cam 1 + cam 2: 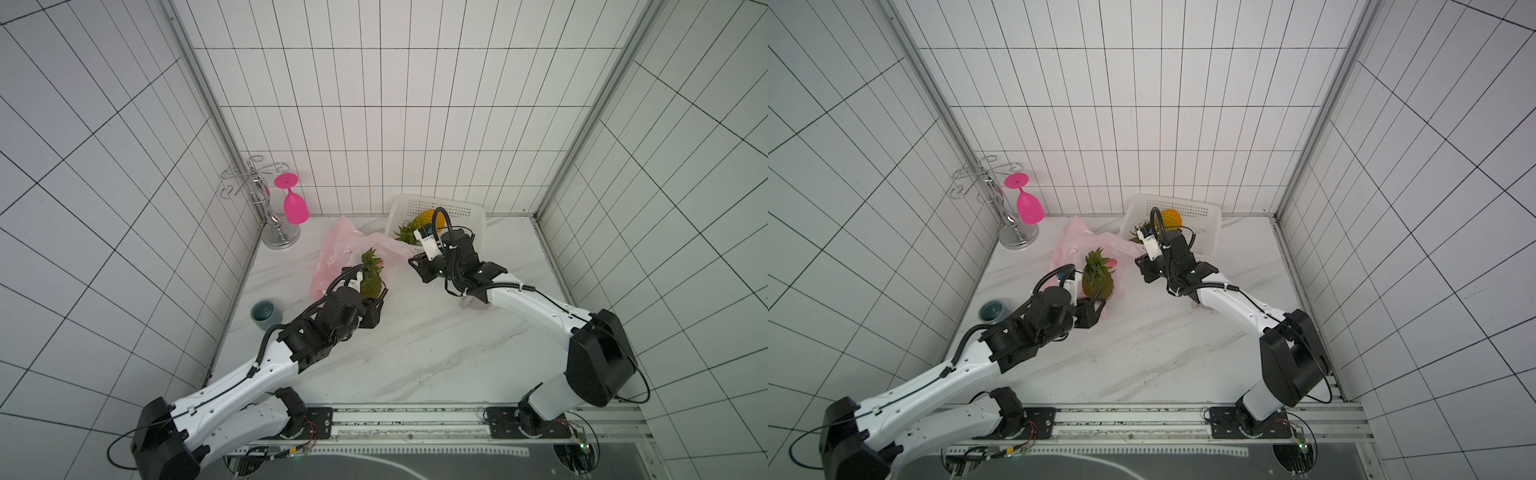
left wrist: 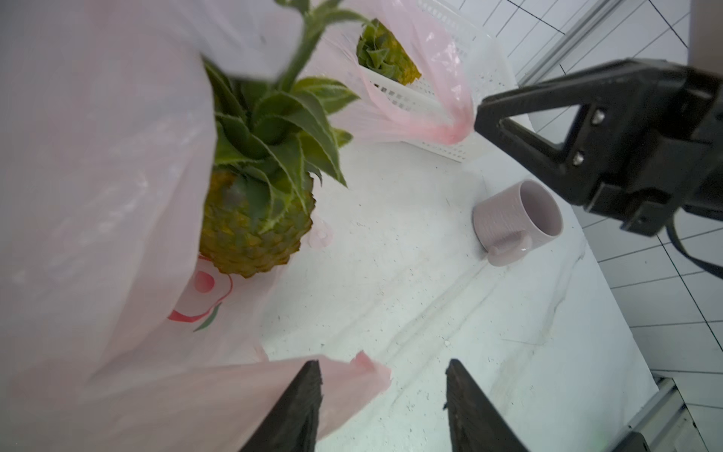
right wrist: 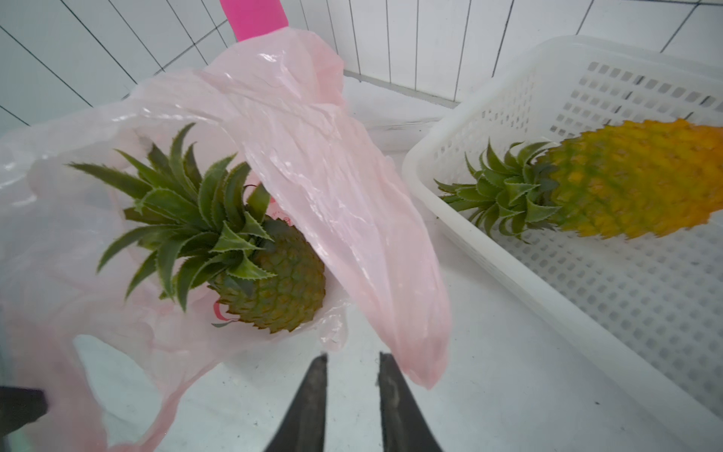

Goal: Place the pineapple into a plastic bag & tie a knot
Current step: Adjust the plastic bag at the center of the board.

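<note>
Our left gripper (image 2: 383, 364) stood with its jaws well apart. A loose flap of the plastic bag (image 2: 98, 195) lay against one finger, unpinched. The right gripper (image 3: 352, 356) showed only a narrow gap with bare table (image 3: 489, 391) visible through it. One handle strip of the bag rested on the outer side of a finger, and we could not tell whether it was hooked there. The pineapple (image 3: 274, 281) sat inside the open bag between the two grippers, with its crown uncovered and the handles untied.

Bag film blocked much of the left wrist view. A white basket (image 3: 555, 98) sat just beside the bag, close behind the right gripper.

We counted:
- two pineapples, the second pineapple (image 3: 633, 180) lying in the basket
- one bag and one basket
- two cups: a mauve mug (image 2: 504, 219) standing upright beneath the right forearm, and a grey-blue cup (image 1: 266, 316) beside the left arm
- one pink wine glass (image 1: 296, 203), hanging upside down from one chrome rack (image 1: 282, 239)
</note>
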### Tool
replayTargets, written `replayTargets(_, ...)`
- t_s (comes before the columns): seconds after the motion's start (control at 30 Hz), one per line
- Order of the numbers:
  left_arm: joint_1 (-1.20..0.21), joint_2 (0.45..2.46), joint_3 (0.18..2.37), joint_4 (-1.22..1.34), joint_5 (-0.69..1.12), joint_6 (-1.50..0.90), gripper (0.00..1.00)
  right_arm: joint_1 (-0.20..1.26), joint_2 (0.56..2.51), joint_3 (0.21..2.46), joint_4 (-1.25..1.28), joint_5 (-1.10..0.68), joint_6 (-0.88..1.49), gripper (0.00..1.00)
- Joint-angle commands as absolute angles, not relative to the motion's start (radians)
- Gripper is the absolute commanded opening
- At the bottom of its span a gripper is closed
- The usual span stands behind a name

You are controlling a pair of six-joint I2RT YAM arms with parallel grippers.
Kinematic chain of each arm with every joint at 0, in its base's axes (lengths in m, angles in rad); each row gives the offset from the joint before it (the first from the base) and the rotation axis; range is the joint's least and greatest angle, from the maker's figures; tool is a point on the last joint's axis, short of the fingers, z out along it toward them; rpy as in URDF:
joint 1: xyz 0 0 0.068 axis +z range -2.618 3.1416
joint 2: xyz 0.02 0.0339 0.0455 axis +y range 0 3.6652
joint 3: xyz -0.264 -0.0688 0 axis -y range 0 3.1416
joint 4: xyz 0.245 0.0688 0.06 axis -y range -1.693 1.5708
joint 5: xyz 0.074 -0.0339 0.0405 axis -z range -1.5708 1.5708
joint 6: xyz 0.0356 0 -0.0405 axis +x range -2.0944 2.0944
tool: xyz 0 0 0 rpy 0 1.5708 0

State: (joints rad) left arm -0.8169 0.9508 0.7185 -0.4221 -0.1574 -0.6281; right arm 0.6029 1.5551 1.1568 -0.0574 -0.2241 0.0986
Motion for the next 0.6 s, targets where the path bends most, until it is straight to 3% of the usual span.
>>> replayTargets(0.0, -0.874, 0.926, 0.705, -0.512, -0.186, -0.559, 0.56, 0.607, 1.491, 1.208, -0.079, -0.333, 0.138, 0.42)
replayTargets(0.1, -0.884, 0.883, 0.668, -0.515, -0.188, -0.577, 0.59, 0.635, 1.457, 1.157, -0.050, -0.497, 0.152, 0.58)
replayTargets(0.17, -0.884, 0.845, 0.646, -0.515, -0.202, -0.601, 0.62, 0.681, 1.440, 1.136, -0.056, -0.494, 0.151, 0.62)
replayTargets(0.47, -0.883, 0.712, 0.628, -0.607, -0.330, -0.865, 0.69, 0.774, 1.485, 1.075, -0.025, -0.488, 0.190, 0.64)
replayTargets(0.57, -0.878, 0.643, 0.635, -0.640, -0.334, -0.946, 0.80, 0.820, 1.526, 1.074, -0.025, -0.493, 0.145, 0.69)
